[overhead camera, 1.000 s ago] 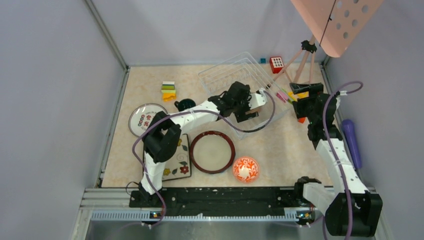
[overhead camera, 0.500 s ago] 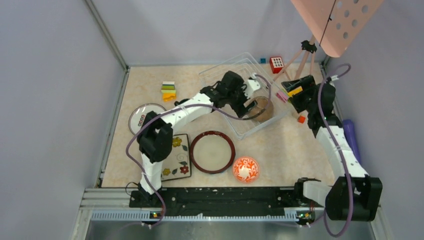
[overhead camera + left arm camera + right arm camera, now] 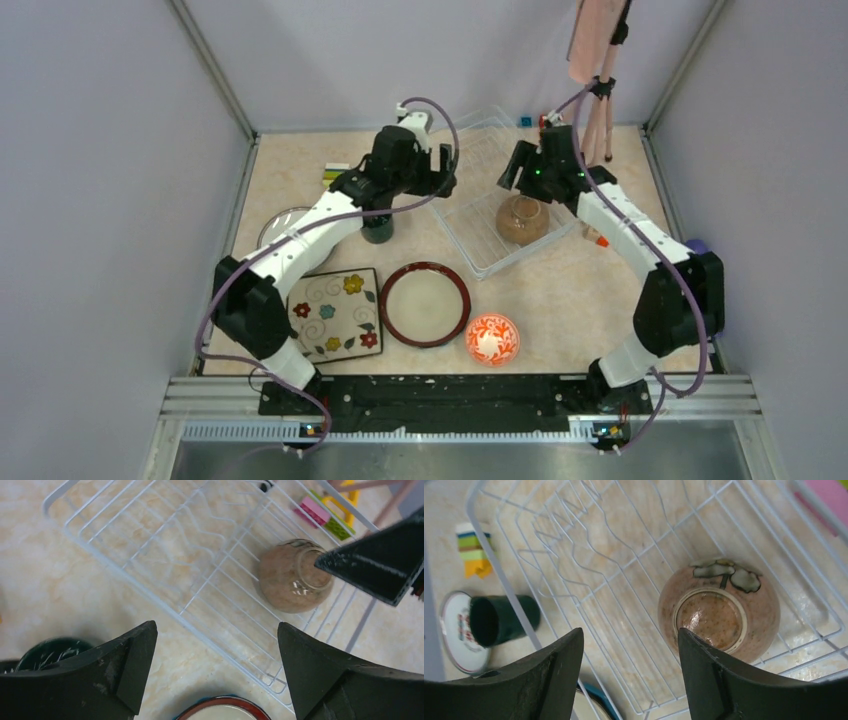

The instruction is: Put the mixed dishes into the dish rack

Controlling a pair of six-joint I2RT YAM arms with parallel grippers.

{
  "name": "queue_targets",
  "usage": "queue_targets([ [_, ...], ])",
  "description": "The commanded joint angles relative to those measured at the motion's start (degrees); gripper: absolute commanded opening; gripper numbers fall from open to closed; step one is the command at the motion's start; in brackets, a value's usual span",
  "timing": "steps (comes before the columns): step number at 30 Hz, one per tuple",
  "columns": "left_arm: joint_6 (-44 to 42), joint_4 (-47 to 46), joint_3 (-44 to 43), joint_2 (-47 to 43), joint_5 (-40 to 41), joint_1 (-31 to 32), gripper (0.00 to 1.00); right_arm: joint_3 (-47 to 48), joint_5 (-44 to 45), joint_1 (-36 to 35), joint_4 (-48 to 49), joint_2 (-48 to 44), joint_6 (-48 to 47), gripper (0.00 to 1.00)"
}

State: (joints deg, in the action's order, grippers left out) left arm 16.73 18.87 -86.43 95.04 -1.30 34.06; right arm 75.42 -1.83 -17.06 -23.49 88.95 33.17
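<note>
Your dish rack [image 3: 478,215] sits at the back of the table [image 3: 590,300], angled. 1 dish is in it: the brown bowl [image 3: 719,612], bottom up, on the wires at the rack's right end, clear of the row of dividers.

The other dishes are outside the rack. The teal mug [image 3: 499,620] lies on its side just left of the rack, near the white red-marked plate [image 3: 456,635]. Nearer to the arm bases you have 3 pieces in a row: the square floral plate [image 3: 335,313], the red-rimmed cream plate [image 3: 425,304] and the orange bowl [image 3: 492,338].

Your left gripper [image 3: 215,635] hangs above the rack's left edge, jaws spread wide with nothing between them. Your right gripper [image 3: 631,635] hovers over the rack beside the brown bowl, jaws apart and empty. A small stack of coloured blocks [image 3: 471,550] lies beyond the mug.
</note>
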Motion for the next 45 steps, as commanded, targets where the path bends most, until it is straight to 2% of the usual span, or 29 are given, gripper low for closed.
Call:
queue_targets([
  [1,8.79,0.78,8.88,-7.91,10.65,-1.82,0.95,3.07,6.37,-4.06,-4.95,3.93,-4.47,0.65],
  [5,9.85,-8.18,21.49,-15.66,11.19,-2.22,0.96,2.12,6.81,-4.56,-2.89,4.80,-2.20,0.61],
  [7,9.52,-9.09,23.45,-15.72,9.87,-2.52,0.96,-0.33,8.34,-4.57,-0.29,2.99,-1.46,0.62],
  [10,9.17,-8.17,23.30,-14.29,8.83,-2.52,0.96,-2.10,9.88,-4.11,1.33,1.20,-0.87,0.64],
  [17,9.46,-10.23,23.66,-13.56,7.71,-2.60,0.96,-1.98,7.07,-3.45,1.11,1.25,-2.88,0.63],
  [22,10.60,-10.62,22.15,-11.49,6.24,-2.69,0.95,-4.38,3.10,-3.42,4.88,0.04,-2.31,0.62],
  [27,11.80,-12.27,21.59,-10.39,4.17,-3.16,0.94,-2.45,-4.31,-4.04,6.01,2.71,-4.51,0.56],
  [34,14.48,-13.77,19.36,-6.35,2.05,-3.66,0.91,4.94,1.20,-6.54,-1.86,10.62,-7.51,0.47],
  [41,15.54,-13.66,18.01,-2.90,2.14,-3.91,0.87,4.28,5.54,-6.85,-4.71,14.22,-8.27,0.46],
  [45,15.51,-11.97,17.33,-1.37,3.86,-4.54,0.87,3.39,10.89,-6.43,-6.42,13.62,-9.00,0.45],
])
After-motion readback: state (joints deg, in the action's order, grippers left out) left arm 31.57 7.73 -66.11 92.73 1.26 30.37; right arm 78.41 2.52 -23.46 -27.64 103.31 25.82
